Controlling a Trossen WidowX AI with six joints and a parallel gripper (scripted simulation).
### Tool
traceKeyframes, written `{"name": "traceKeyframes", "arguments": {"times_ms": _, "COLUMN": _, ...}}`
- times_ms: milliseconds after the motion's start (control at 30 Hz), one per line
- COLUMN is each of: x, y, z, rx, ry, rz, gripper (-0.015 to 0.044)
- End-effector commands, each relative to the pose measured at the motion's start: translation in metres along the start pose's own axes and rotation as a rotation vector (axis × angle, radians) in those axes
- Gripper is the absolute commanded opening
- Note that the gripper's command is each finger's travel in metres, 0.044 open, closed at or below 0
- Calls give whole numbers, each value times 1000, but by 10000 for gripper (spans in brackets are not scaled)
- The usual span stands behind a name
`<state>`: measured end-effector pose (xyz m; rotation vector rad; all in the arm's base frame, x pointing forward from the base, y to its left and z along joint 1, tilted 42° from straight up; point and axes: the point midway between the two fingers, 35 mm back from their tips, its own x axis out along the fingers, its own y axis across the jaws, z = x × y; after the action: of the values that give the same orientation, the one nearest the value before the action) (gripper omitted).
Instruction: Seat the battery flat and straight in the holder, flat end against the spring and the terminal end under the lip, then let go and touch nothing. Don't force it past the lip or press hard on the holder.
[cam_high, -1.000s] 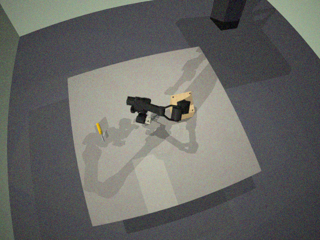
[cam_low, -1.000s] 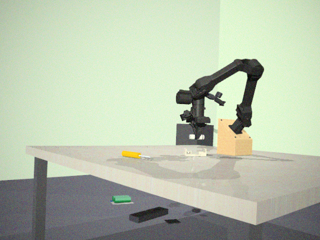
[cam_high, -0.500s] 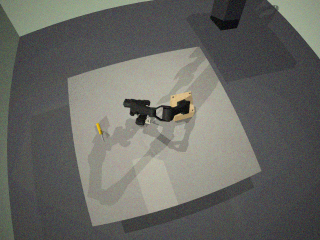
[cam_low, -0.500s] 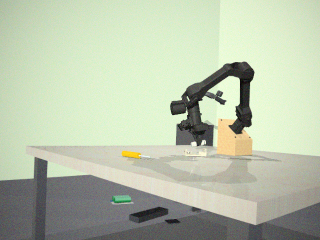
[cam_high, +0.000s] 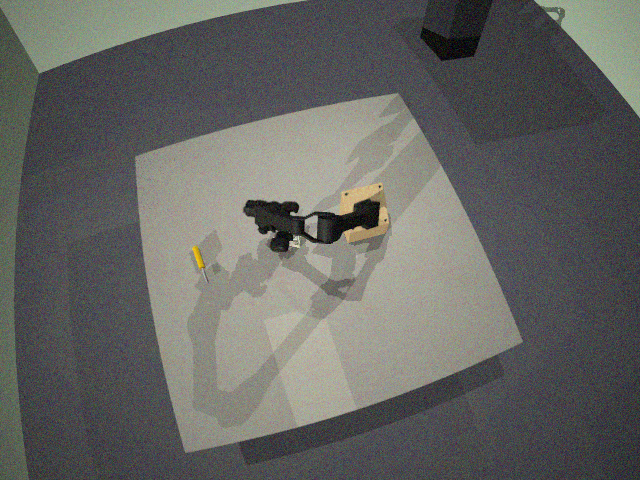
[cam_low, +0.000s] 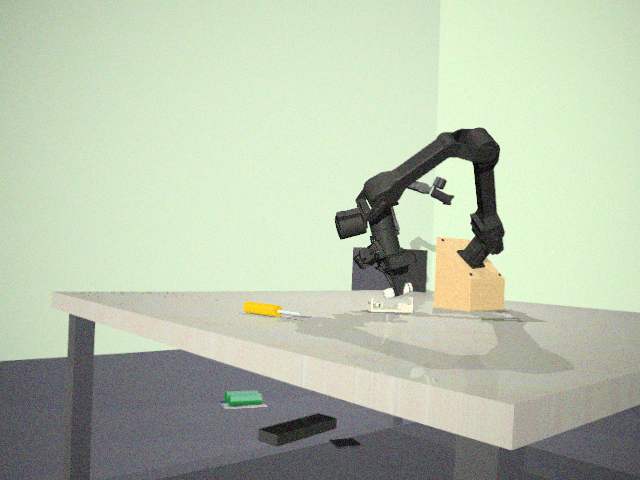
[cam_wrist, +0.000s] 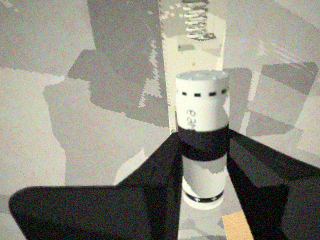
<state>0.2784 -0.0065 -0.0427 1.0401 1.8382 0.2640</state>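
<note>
The battery (cam_wrist: 202, 117) (cam_low: 388, 292) is white with a black band. My gripper (cam_wrist: 201, 138) (cam_low: 398, 293) is shut on it around the band. The holder (cam_wrist: 200, 59) (cam_low: 395, 310) is a cream tray with raised ends, standing on the table. The battery is above it, its right end higher than its left in the exterior view. In the wrist view the battery's flat end points towards the spring (cam_wrist: 196, 21) at the holder's far end. The battery hides the holder's near part and the lip there. In the top view the arm covers most of this.
A yellow screwdriver (cam_high: 198, 257) (cam_low: 262, 309) lies on the table (cam_high: 217, 191) (cam_low: 310, 343), left of the holder. The wooden block (cam_high: 364, 235) (cam_low: 452, 289) carrying the arm stands at the right. Behind the table, a second arm stands on a dark pedestal (cam_low: 361, 273).
</note>
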Motion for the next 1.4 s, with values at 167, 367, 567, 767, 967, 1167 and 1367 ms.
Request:
{"name": "traceKeyframes", "arguments": {"times_ms": 167, "x": 4, "y": 0, "z": 4, "rx": -2, "ry": 59, "rz": -1, "gripper": 76}}
{"name": "traceKeyframes", "arguments": {"times_ms": 367, "x": 6, "y": 0, "z": 7, "rx": -3, "ry": 96, "rz": -1, "gripper": 76}}
{"name": "traceKeyframes", "arguments": {"times_ms": 567, "x": 7, "y": 0, "z": 9, "rx": -5, "ry": 133, "rz": -2, "gripper": 76}}
{"name": "traceKeyframes", "arguments": {"times_ms": 767, "x": 9, "y": 0, "z": 10, "rx": -6, "ry": 170, "rz": -1, "gripper": 76}}
{"name": "traceKeyframes", "arguments": {"times_ms": 967, "x": 11, "y": 0, "z": 12, "rx": -7, "ry": 208, "rz": 0, "gripper": 76}}
{"name": "traceKeyframes", "arguments": {"times_ms": 1167, "x": 12, "y": 0, "z": 13, "rx": -7, "ry": 222, "rz": 5, "gripper": 76}}
{"name": "traceKeyframes", "arguments": {"times_ms": 1367, "x": 12, "y": 0, "z": 17, "rx": -7, "ry": 222, "rz": 5, "gripper": 76}}
